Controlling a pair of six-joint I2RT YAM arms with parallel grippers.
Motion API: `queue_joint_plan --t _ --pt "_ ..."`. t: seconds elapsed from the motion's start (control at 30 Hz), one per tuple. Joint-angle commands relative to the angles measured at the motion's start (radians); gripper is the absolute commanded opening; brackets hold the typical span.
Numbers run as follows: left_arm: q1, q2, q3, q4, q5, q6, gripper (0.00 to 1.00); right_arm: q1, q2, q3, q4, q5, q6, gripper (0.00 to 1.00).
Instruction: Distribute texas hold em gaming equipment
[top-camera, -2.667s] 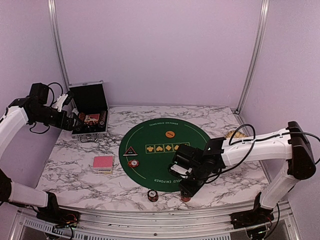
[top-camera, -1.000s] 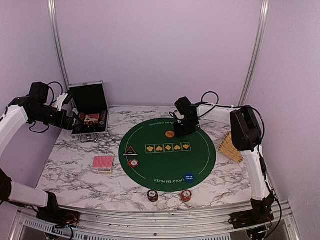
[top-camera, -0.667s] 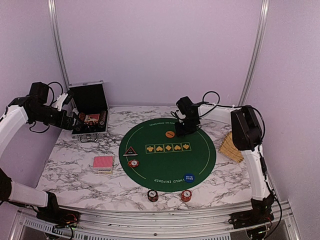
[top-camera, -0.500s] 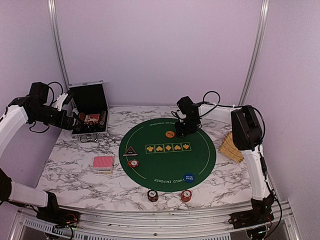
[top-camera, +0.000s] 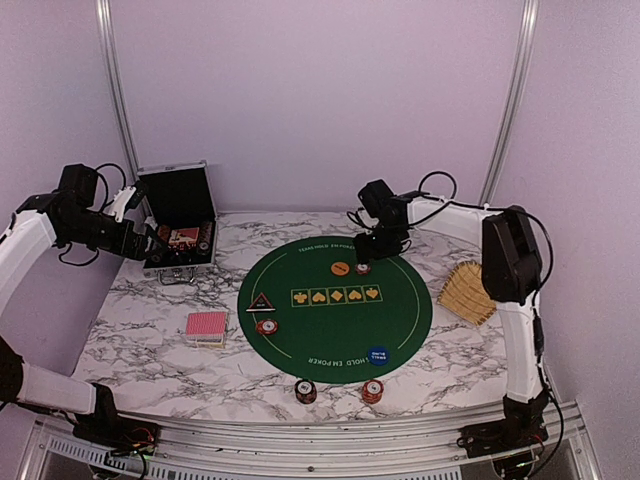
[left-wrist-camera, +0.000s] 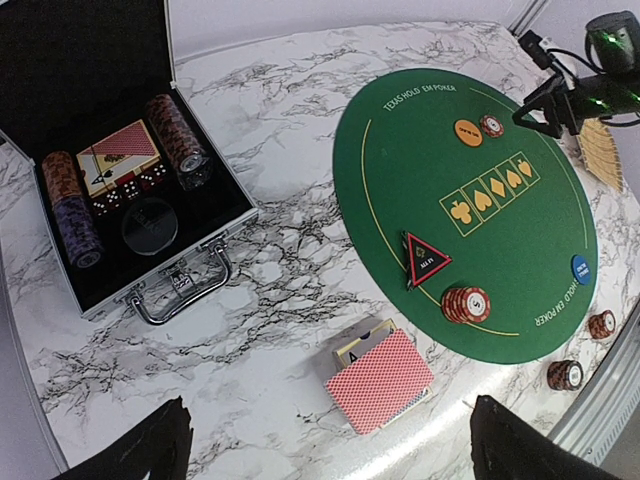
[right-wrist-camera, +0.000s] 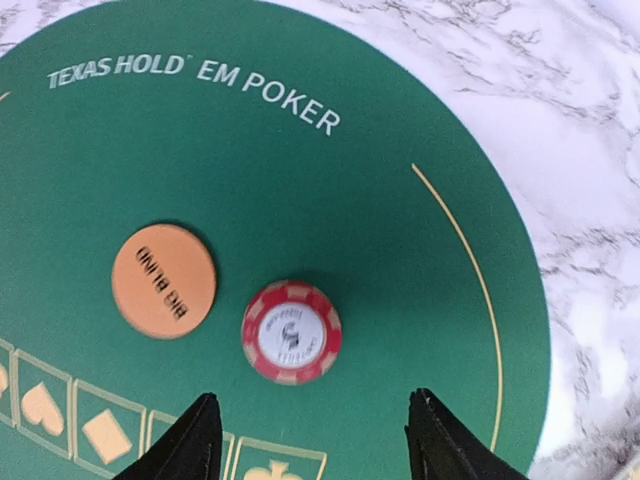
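Red chips (left-wrist-camera: 175, 135) are left in the case (left-wrist-camera: 80, 60); one chip (right-wrist-camera: 291, 332) is laid at the mat's (right-wrist-camera: 400, 120) twelve o'clock. The left pincer (left-wrist-camera: 328, 420) and right pincer (right-wrist-camera: 312, 400) are spread apart.

left pincer (left-wrist-camera: 325, 455) spread wide, arm bent; right pincer (right-wrist-camera: 312, 440) parted, pointing down, arm stretched forward

The green mat (right-wrist-camera: 380, 230) carries "TEXAS HOLD' EM POKER" in pale capitals along its rim at 12 o'clock. The wording is repeated at 6 o'clock, where only "HOLD' EM POKER" reads clearly. Across the mat's middle runs a row of yellow boxes (left-wrist-camera: 490, 188) with card-suit signs, among them a club, a spade, a diamond and a heart. The orange button (right-wrist-camera: 163, 280), at 12 o'clock from the mat's centre, says "BIG BLIND". Print on the blue button (left-wrist-camera: 583, 269) at 5 o'clock, the black triangular marker (left-wrist-camera: 424, 260) at 9 o'clock and the chip (right-wrist-camera: 291, 332) is too small to read.
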Motion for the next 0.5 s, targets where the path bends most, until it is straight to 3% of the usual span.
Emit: queue_joint_plan --t 0.0,0.23,0.47 --pt "0.003 0.002 0.025 -0.025 0.026 0.013 0.99 0.102 -0.244 -0.149 -0.014 0.028 -0.004 0.64" --pt "0.003 0.000 0.025 -0.028 0.012 0.025 0.99 0.342 -0.546 -0.559 -0.078 -0.004 0.100 0.78" --pt "0.003 0.004 0.021 -0.030 0.020 0.022 0.99 0.517 -0.731 -0.787 -0.138 -0.136 0.252 0.89"
